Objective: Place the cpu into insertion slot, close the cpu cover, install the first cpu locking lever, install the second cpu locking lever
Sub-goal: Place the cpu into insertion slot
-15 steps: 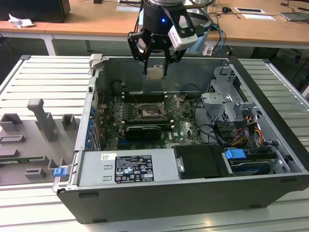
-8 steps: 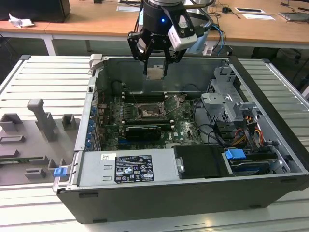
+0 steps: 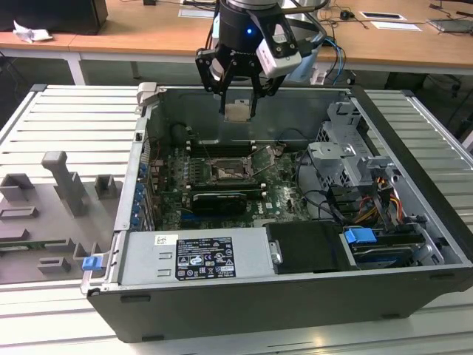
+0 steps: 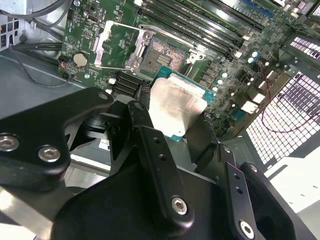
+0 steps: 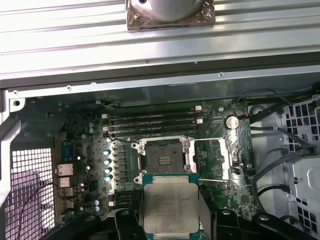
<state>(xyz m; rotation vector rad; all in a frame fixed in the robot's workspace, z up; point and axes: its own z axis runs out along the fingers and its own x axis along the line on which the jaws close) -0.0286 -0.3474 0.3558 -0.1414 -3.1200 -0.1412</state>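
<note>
You are looking at a black two-fingered gripper (image 3: 238, 113) hanging above an open computer. Its fingers (image 4: 145, 130) are pinching the cpu (image 5: 170, 205), a small flat square chip with a dull silver-tan metal top, by two opposite edges. The chip is held flat with its metal face up, so it is not yet in place. Being square, it has no long axis to line up.

On the exterior view's clock face, the insertion slot (image 5: 162, 157), a small dark square socket with a silvery rim in the green circuit board, lies at about six o'clock from the chip, well below it. I judge the chip to be in the air, short of the socket.

The cpu cover (image 4: 134, 55), a thin silvery hinged frame plate, is swung open at about three o'clock of the socket.

At twelve o'clock of the socket run long narrow black memory slots (image 5: 152, 125). At six o'clock lies a long black ribbed card (image 3: 218, 200). At three o'clock, farther out, stands a grey metal drive cage (image 3: 347, 151).

The black computer case (image 3: 244, 318) rests on a grey slatted table (image 3: 66, 118).
</note>
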